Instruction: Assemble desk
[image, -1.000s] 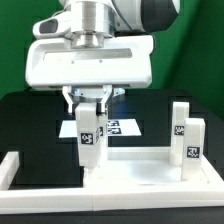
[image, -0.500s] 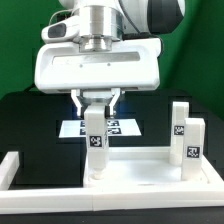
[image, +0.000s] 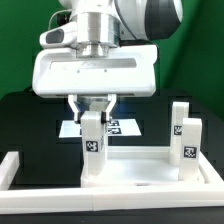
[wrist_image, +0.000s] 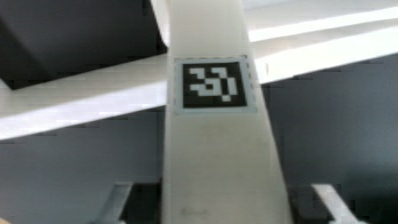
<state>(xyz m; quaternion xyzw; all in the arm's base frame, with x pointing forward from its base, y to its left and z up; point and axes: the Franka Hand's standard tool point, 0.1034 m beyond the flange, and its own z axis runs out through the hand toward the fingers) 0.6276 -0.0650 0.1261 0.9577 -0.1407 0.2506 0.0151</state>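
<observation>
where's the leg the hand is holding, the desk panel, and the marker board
held leg (image: 92, 146): exterior view, on its tagged face.
desk panel (image: 140, 172): exterior view, on its flat white top.
marker board (image: 122, 128): exterior view, on the printed strip visible behind the leg.

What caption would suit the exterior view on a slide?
Gripper holds a tagged leg post upright on the desk panel; two posts stand nearby.

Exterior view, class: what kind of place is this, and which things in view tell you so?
Probably a robotics lab test bench. A robot gripper holds a tagged white leg post over the desk panel, a marker board lies on the black table, and a green backdrop hangs behind.
</observation>
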